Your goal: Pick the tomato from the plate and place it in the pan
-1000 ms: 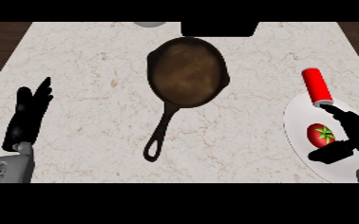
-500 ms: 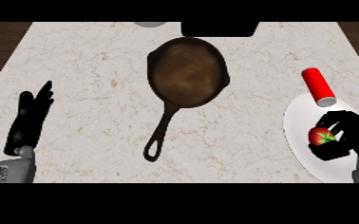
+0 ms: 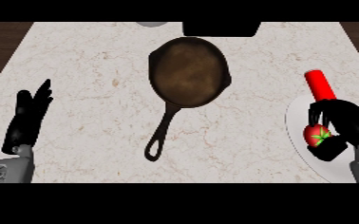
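The tomato (image 3: 317,135) sits on the white plate (image 3: 298,123) at the table's right edge, with the right hand (image 3: 335,128) curled around it. Lifting could knock the red cylinder (image 3: 320,85) just beside; the skillet (image 3: 189,72) lies well apart. The left hand (image 3: 28,116) rests open

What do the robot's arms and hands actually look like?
Each hand is matte black, with slim, human-like fingers and a thumb: the left hand at the view's left, the right hand at its right. A grey forearm shows below the left hand. No cables or sleeves are visible.
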You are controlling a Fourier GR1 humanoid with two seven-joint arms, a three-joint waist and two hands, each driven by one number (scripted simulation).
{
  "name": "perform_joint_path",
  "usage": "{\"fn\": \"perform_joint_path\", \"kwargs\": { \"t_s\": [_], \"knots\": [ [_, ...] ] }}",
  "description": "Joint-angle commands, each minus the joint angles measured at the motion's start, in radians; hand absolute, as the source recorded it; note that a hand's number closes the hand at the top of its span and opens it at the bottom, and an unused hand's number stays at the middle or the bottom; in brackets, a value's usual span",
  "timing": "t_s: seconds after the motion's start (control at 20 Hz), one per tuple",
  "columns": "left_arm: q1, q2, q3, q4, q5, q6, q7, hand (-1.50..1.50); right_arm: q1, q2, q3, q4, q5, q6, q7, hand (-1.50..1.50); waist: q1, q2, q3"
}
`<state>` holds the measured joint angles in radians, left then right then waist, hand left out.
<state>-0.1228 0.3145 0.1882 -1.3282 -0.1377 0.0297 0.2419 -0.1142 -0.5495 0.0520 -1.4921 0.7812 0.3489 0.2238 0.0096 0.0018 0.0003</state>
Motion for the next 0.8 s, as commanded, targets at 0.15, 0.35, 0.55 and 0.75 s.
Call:
{"fn": "perform_joint_path", "kwargs": {
  "t_s": [0.15, 0.35, 0.55, 0.75],
  "knots": [
    [0.007, -0.006, 0.005, -0.029, -0.002, 0.011, 0.019, 0.00, -0.007, -0.067, -0.044, -0.062, -0.004, -0.172, -0.307, 1.50, -0.014, -0.006, 0.001],
    [0.012, 0.002, 0.010, 0.014, 0.008, -0.015, -0.006, 0.00, -0.093, 0.031, -0.082, -0.193, -0.066, -0.249, -0.291, 1.50, -0.017, -0.008, 0.000],
    [0.023, -0.015, 0.003, -0.039, -0.010, 0.010, 0.015, 0.00, -0.111, 0.042, -0.095, -0.269, -0.096, -0.182, -0.260, 1.50, -0.010, -0.004, 0.000],
    [0.028, -0.009, 0.009, -0.015, -0.010, -0.015, -0.014, 0.00, -0.226, 0.134, -0.052, -0.239, -0.086, -0.147, -0.161, 1.50, -0.005, -0.002, -0.001]
  ]
}}
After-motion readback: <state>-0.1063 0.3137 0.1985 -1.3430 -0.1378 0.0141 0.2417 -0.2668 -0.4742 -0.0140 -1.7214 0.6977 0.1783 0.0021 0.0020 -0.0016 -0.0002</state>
